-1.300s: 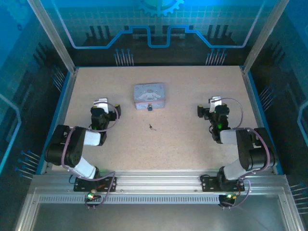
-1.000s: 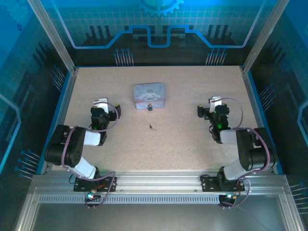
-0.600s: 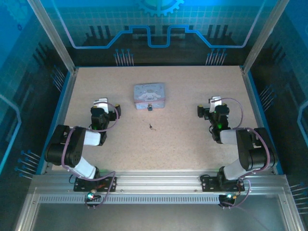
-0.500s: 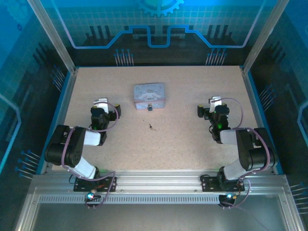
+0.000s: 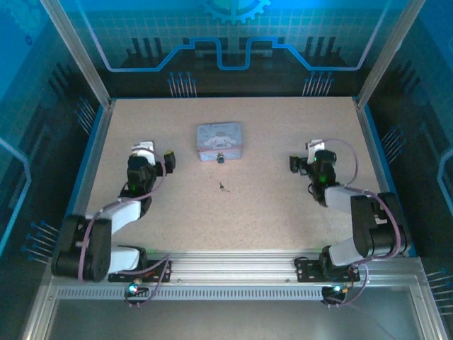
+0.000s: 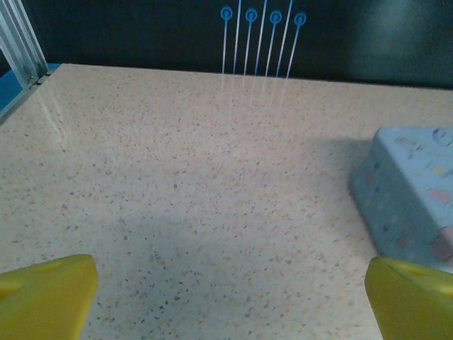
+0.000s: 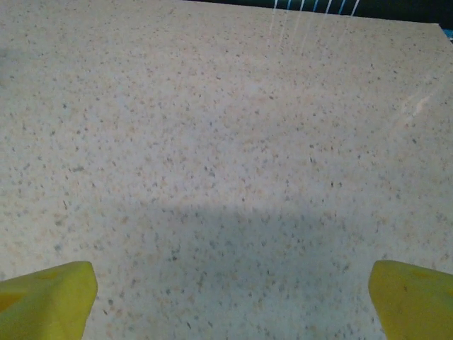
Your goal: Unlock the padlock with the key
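left pincer [image 5: 142, 148]: spread wide. Yellow fingertips [image 6: 47, 296] sit in both lower corners of the left wrist view, with bare worktop [image 5: 283, 212] between them. Holds nothing.
right pincer [image 5: 316, 146]: also wide apart. Yellow fingertips [image 7: 45, 293] at both lower corners of the right wrist view, speckled surface between. Holds nothing.
padlock [image 5: 221, 158]: tiny, dark blue. Hangs on the latch at the middle of the tin's near side. Shackle too small to tell if locked.
key [image 5: 224, 187]: dark sliver flat on the worktop. It lies on the arm-base side of the padlock, near it but apart, roughly between the two arms.
tin [image 5: 220, 140]: pale grey-blue rectangle with a cartoon lid, flat on the worktop left of centre. In the left wrist view its corner [image 6: 414, 198] sits at the right edge, ahead of the right-hand fingertip.
clearances: left pincer is left of the tin, right pincer far to the right. Both are well apart from the padlock and key.
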Available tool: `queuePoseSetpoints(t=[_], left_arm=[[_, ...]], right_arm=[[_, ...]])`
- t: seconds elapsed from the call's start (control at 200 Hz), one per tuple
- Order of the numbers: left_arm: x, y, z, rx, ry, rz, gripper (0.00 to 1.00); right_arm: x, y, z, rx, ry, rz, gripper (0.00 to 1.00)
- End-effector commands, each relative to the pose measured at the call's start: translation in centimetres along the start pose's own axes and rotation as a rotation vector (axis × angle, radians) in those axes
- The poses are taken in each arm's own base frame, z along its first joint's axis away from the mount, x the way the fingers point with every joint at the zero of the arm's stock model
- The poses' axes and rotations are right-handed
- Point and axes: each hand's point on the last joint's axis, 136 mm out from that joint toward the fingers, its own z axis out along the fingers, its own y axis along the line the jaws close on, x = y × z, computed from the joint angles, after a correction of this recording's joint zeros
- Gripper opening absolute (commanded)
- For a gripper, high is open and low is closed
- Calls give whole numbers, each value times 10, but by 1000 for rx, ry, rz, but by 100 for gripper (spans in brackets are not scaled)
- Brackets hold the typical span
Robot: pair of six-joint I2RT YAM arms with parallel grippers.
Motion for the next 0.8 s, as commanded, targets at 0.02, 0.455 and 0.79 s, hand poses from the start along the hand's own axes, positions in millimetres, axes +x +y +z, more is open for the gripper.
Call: queuePoseSetpoints(t=[0.02,0.455,0.79], left_arm=[[5,-20,-27,38,228,-127,88],[61,-64,-70,145,589,-311,67],[92,-56,-84,140,633,-275,70]], right_arm=[[-19,22,-23,-42,239,74,93],[20,298,-74,-442,688,-428,52],[55,324,-84,-465,889,-526,43]])
